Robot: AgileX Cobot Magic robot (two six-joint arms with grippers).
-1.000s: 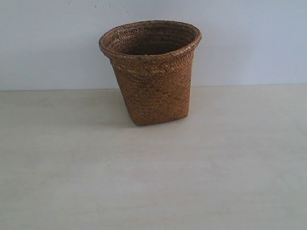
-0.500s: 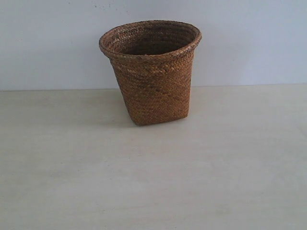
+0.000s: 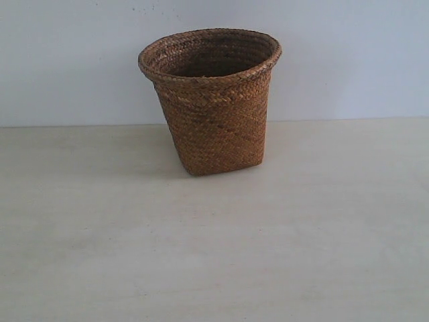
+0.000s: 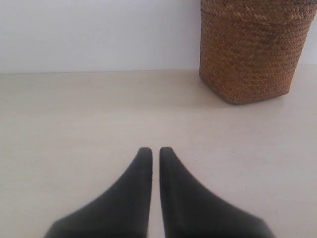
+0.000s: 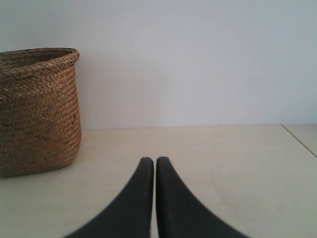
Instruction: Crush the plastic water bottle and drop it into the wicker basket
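The brown wicker basket (image 3: 213,107) stands upright at the back middle of the pale table, its flared braided rim up. The left wrist view shows its lower wall (image 4: 250,54) ahead of my left gripper (image 4: 155,150), which is shut with nothing between its black fingers and well short of the basket. In the right wrist view the basket (image 5: 37,111) stands off to one side of my right gripper (image 5: 151,160), also shut and empty. Neither gripper shows in the exterior view. The plastic water bottle is out of view in every frame.
A plain white wall (image 3: 348,60) runs behind the pale table (image 3: 214,255). A table edge (image 5: 299,141) shows in the right wrist view, far from the basket.
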